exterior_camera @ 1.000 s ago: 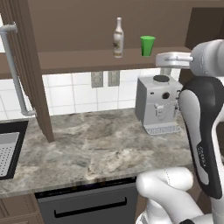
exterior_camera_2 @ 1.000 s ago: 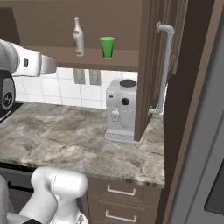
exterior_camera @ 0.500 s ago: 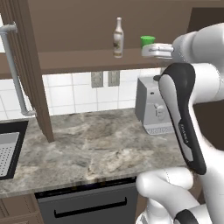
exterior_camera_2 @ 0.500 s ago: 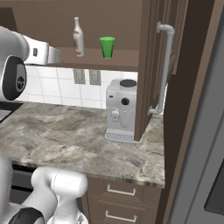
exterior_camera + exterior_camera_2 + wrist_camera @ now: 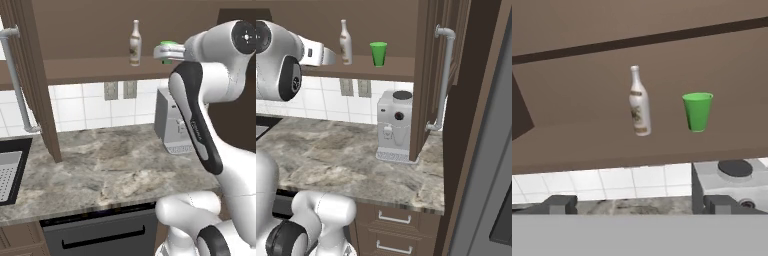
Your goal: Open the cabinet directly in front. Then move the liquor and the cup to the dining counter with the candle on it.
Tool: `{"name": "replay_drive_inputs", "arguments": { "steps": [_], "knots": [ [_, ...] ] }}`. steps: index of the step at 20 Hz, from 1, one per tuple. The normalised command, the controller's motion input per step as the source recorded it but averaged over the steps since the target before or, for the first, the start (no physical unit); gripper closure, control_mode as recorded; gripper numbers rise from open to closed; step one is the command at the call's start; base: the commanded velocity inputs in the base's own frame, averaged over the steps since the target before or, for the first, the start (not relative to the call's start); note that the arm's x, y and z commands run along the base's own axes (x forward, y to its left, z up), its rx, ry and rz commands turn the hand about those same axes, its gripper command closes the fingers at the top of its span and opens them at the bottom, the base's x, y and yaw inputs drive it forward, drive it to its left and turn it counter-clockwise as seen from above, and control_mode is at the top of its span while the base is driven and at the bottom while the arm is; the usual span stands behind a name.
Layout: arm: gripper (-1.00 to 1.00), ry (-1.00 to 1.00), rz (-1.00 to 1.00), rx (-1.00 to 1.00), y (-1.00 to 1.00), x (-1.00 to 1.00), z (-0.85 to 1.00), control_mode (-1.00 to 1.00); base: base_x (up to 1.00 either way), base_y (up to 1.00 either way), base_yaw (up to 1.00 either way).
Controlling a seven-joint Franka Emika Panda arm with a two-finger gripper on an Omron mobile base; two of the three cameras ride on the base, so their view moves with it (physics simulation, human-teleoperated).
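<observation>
The dark brown cabinet (image 5: 90, 68) stands with both doors swung open, its left door (image 5: 31, 75) and right door (image 5: 427, 65) edge-on with long silver handles. On its shelf stand the liquor (image 5: 639, 102), a whitish bottle with a dark label, and to its right the green cup (image 5: 697, 111). My gripper (image 5: 639, 205) is open, its tips far apart with nothing between them. It hovers at shelf height in front of the cabinet, short of both things. In the left base view my hand (image 5: 167, 51) covers most of the cup. The dining counter and candle are out of view.
A grey coffee machine (image 5: 395, 125) stands on the marbled counter (image 5: 100, 170) under the shelf, below the cup. A black sink (image 5: 9, 170) lies at the counter's left end. Two wall outlets (image 5: 120, 90) sit on the white tiles. Drawers (image 5: 393, 220) are below at the right.
My arm has swung the hand up and inward to shelf height, toward the bottle and cup. In the left base view it now covers the cup. Bottle and cup have not moved.
</observation>
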Motion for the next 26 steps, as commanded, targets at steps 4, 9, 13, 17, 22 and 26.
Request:
{"name": "replay_drive_inputs", "arguments": {
  "steps": [4, 9, 13, 17, 22, 26],
  "knots": [
    [-1.00, 0.00, 0.00, -0.01, 0.08, 0.53, 0.00, -1.00, 0.00, 0.00, 0.00],
    [-1.00, 0.00, 0.00, 0.00, 0.06, 0.54, 0.00, -1.00, 0.00, 0.00, 0.00],
    [-1.00, 0.00, 0.00, 0.00, 0.00, 0.54, 0.00, -1.00, 0.00, 0.00, 0.00],
    [-1.00, 0.00, 0.00, 0.00, 0.00, 0.53, 0.00, -1.00, 0.00, 0.00, 0.00],
    [-1.00, 0.02, -0.01, 0.00, 0.04, 0.49, 0.00, -1.00, 0.00, 0.00, 0.00],
    [-1.00, 0.01, 0.00, 0.00, 0.04, 0.45, 0.00, -1.00, 0.00, 0.00, 0.00]
  ]
}}
